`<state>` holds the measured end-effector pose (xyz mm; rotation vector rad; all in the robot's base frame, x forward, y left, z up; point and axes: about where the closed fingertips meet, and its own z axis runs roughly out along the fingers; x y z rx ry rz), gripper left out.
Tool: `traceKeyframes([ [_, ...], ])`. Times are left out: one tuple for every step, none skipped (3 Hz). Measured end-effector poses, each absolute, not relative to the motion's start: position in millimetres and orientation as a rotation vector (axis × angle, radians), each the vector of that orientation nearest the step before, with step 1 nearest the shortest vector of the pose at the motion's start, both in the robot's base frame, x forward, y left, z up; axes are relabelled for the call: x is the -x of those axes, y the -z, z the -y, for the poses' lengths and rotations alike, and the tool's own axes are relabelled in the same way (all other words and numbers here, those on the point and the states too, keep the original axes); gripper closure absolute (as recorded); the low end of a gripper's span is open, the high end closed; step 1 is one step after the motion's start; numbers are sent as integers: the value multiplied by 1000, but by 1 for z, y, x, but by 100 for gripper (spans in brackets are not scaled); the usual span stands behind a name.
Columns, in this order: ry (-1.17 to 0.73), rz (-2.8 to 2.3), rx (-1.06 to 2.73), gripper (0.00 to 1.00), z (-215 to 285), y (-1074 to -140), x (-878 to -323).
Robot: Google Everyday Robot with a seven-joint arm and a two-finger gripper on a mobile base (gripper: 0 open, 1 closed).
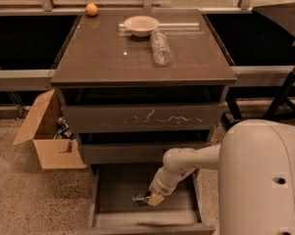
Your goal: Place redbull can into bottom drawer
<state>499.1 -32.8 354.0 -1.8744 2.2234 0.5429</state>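
Below the bench's (108,58) front edge, inside the bottom drawer (115,190), the claw (150,199) grips the redbull can (138,199) near the floor, so placing looks underway; letting go likely comes next.

robot test lab: speckled floor (19,199), cabinet (142,58), cardboard box (54,148); jaws in bottom drawer (117,192).

Dim light; tool (149,199) in shadowed bottom drawer (118,189).

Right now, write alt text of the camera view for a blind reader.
The robot arm's gripper reaches down into the open bottom drawer, the redbull can at its tip. On the cabinet top lie a clear bottle, a white bowl and an orange.
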Motion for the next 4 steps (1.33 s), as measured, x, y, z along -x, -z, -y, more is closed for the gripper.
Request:
traceKeyframes([
  [-584, -2207, 1863, 100, 45, -316, -504],
  [-628, -2196, 1843, 100, 54, -286, -512],
  [-689, -2199, 1807, 85, 61, -260, -520],
  [-758, -2204, 1755, 62, 68, -240, -530],
])
